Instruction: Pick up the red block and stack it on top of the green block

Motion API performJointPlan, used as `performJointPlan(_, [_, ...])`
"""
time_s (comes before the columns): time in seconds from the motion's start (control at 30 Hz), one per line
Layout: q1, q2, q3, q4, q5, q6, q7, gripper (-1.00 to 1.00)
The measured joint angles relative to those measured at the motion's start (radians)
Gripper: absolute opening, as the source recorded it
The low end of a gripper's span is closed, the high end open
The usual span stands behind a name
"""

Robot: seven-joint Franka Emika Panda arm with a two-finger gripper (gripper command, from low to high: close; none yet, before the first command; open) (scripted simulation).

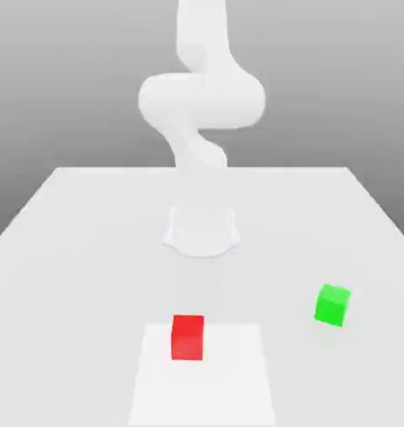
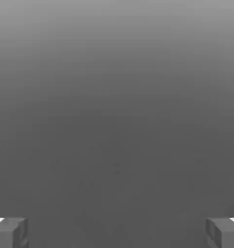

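matte red, the red block point(image 1: 187, 337) sits on the worktop point(image 1: 88, 242) near its front edge, on a slightly brighter square patch point(image 1: 230, 375), in front of the arm point(image 1: 201, 108). the green block point(image 1: 332, 304) sits toward the exterior view's right, well apart from it and a little farther back. neither is touched.

the red block looks like a small rigid cube, probably light, with flat plain faces that should not be fragile. the matte finish suggests it won't slip much. the best hold is likely across two opposite side faces, about mid-height, fingers square to them so it doesn't twist. its faces look roughly squared to the worktop edges, while the green block appears turned a little, which may matter when setting one on the other.

the exterior view gives the layout: both blocks, the arm's base and its bent upper links. the hand view gives the claw point(image 2: 117, 232) instead, with its two fingertips point(image 2: 10, 232) far apart, released and holding nothing, against a plain grey backdrop.
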Motion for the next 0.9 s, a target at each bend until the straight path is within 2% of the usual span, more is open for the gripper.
performJointPlan(0.57, [-0.016,0.634,-0.036,-0.458,-0.003,0.423,-0.024,0.0])
performJointPlan(0.67, [-0.016,0.712,-0.037,-0.478,-0.001,0.482,-0.027,0.0])
performJointPlan(0.8, [-0.026,0.892,-0.022,-0.461,0.027,0.634,-0.048,0.0])
performJointPlan(0.83, [-0.032,0.927,-0.015,-0.457,0.03,0.664,-0.05,-1.0])
performJointPlan(0.9, [-0.032,0.927,-0.015,-0.457,0.03,0.664,-0.05,-1.0])
